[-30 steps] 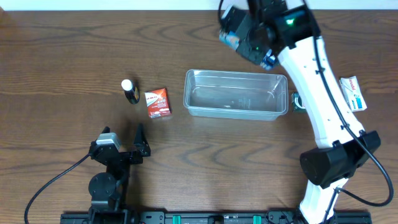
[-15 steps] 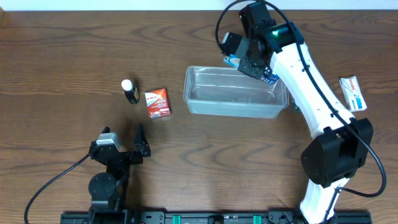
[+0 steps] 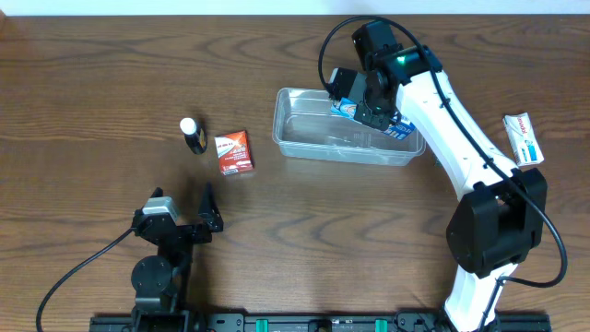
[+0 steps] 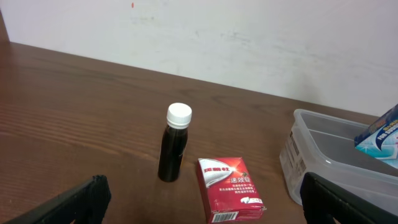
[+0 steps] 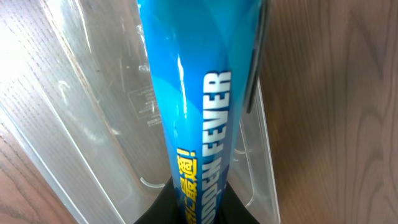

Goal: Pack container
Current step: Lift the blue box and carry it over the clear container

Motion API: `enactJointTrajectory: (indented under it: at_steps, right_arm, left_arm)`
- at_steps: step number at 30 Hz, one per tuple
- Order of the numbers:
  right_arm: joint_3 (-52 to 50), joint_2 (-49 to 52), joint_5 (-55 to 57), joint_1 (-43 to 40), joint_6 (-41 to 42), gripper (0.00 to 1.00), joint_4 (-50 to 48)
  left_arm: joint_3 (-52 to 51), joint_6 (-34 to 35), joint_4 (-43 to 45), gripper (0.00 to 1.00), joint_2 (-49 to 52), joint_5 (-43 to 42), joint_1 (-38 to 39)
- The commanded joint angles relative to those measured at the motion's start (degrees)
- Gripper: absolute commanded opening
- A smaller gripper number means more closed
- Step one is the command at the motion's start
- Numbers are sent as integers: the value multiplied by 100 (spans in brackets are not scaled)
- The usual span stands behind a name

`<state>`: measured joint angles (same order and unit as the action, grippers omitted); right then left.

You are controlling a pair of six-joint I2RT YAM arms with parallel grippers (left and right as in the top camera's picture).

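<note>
The clear plastic container (image 3: 304,138) sits at the table's centre right; it also shows in the left wrist view (image 4: 323,155) and the right wrist view (image 5: 93,106). My right gripper (image 3: 373,103) is shut on a long blue box (image 5: 199,112) with yellow lettering and holds it over the container's far right part; the box shows in the overhead view (image 3: 398,127). My left gripper (image 3: 184,217) is open and empty near the front left, in front of a small red carton (image 3: 233,153) and a dark bottle with a white cap (image 3: 192,135).
The red carton (image 4: 230,190) and the bottle (image 4: 174,149) stand left of the container. A white and red packet (image 3: 523,138) lies at the far right. A small dark green thing (image 3: 437,149) lies by the container's right end.
My right arm has come down and toward the front with the blue box, from behind the container to over its far right part. The container has shifted slightly. The left arm has not moved.
</note>
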<state>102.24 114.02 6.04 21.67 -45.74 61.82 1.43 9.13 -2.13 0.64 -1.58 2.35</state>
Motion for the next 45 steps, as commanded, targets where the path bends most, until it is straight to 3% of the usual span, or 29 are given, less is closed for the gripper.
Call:
enactJointTrajectory:
  at_steps: [1, 13, 45]
  right_arm:
    - [24, 20, -22, 48, -83, 11, -4]
    - [15, 22, -28, 37, -953, 12, 291]
    - [-111, 24, -564, -328, -1458, 13, 236]
  left_arm:
    - [-120, -52, -186, 98, -26, 9, -2]
    - [-120, -55, -186, 98, -26, 9, -2]
    - [-120, -55, -186, 98, -26, 9, -2]
